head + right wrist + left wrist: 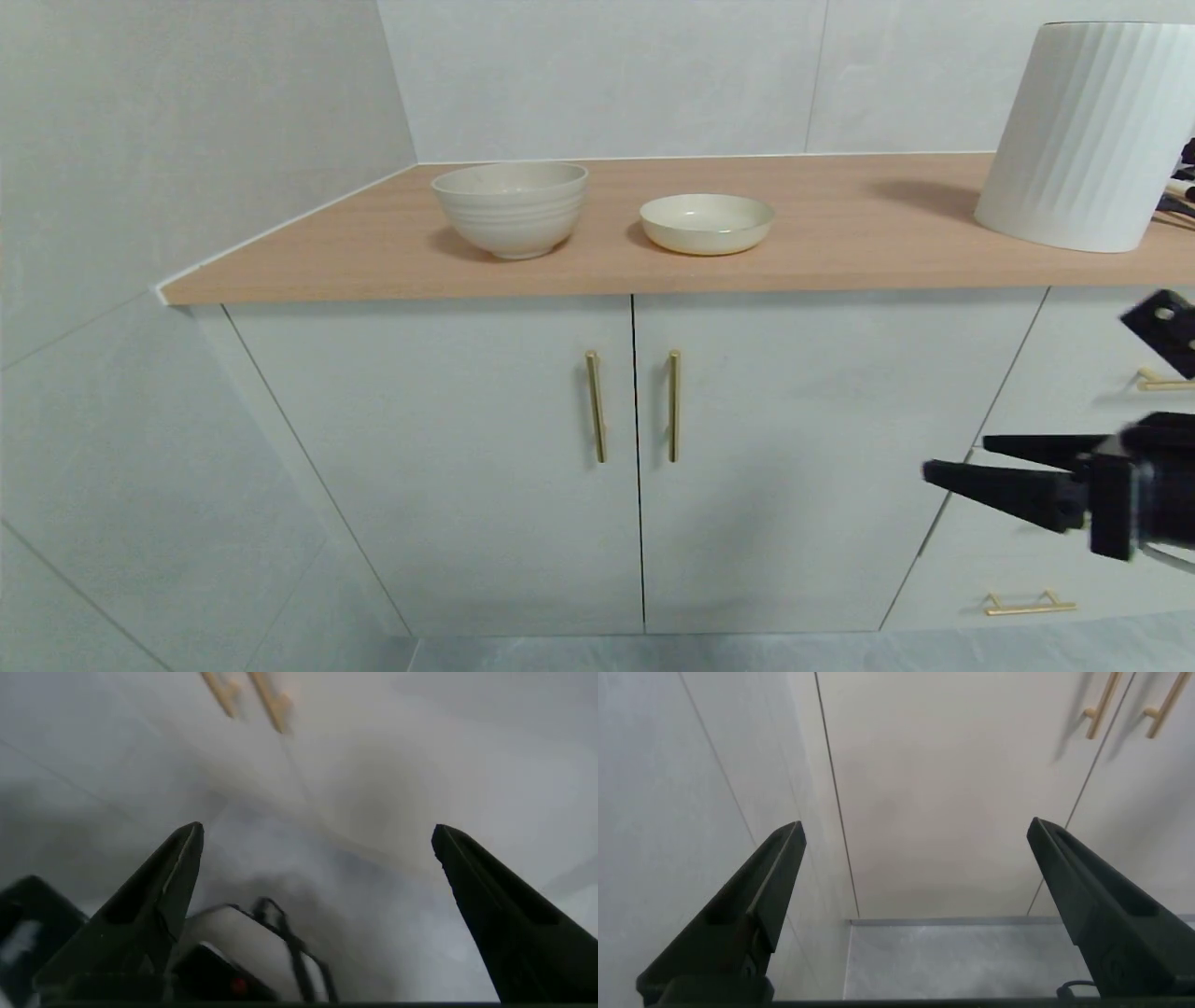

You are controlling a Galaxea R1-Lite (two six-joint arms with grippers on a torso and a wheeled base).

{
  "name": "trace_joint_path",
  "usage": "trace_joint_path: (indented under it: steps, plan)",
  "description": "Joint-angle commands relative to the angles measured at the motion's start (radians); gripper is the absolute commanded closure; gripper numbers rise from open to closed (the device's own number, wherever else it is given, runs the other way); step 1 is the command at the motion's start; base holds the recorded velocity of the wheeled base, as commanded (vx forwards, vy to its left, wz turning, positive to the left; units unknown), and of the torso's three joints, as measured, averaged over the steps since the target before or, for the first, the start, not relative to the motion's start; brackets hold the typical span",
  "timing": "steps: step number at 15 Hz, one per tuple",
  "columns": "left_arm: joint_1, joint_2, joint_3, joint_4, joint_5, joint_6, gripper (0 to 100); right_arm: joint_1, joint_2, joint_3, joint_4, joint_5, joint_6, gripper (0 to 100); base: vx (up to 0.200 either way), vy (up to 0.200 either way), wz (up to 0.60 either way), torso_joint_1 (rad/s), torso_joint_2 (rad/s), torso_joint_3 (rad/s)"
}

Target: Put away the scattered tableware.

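Observation:
Two pieces of tableware stand on the wooden countertop (840,243): a deep beige ribbed bowl (509,210) toward the left and a shallow cream dish (707,224) beside it. My right gripper (962,459) hangs open and empty at the lower right, in front of the cabinet, well below the counter. Its wrist view has the open gripper (318,845) over the floor with gold handles (250,695) far off. My left gripper (915,849) is open and empty, low down and facing the foot of a cabinet door (952,793).
A tall white ribbed container (1083,135) stands at the counter's right end. Below the counter are two shut doors with gold bar handles (595,406) (673,406), and drawers with gold pulls (1027,605) to the right. A tiled wall (112,280) closes the left side.

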Motion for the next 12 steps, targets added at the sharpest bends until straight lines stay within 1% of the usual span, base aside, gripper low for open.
trace_joint_path:
  steps: [1,4,5,7,8,9,12]
  plan:
    - [0.0,0.0,0.0,0.0,0.0,0.0,0,0.107,0.299,-0.166,-0.051,0.018,0.052,0,0.0,0.0,0.0,0.0,0.0,0.0]
    - [0.0,0.0,0.0,0.0,0.0,0.0,0,0.162,0.436,-0.281,-0.081,0.021,0.087,0,0.0,0.0,0.0,0.0,0.0,0.0]
    - [0.0,0.0,0.0,0.0,0.0,0.0,0,0.17,0.459,-0.294,-0.092,0.021,0.087,0,0.0,0.0,0.0,0.0,0.0,0.0]
    - [0.0,0.0,0.0,0.0,0.0,0.0,0,0.229,0.568,-0.357,-0.152,0.02,0.104,0,0.0,0.0,0.0,0.0,0.0,0.0]
    - [0.0,0.0,0.0,0.0,0.0,0.0,0,0.248,0.595,-0.363,-0.179,0.017,0.123,0,0.0,0.0,0.0,0.0,0.0,0.0]
    - [0.0,0.0,0.0,0.0,0.0,0.0,0,0.274,0.635,-0.357,-0.251,0.009,0.158,0,0.0,0.0,0.0,0.0,0.0,0.0]
    - [0.0,0.0,0.0,0.0,0.0,0.0,0,0.278,0.707,-0.343,-0.39,-0.035,0.187,0,0.0,0.0,0.0,0.0,0.0,0.0]
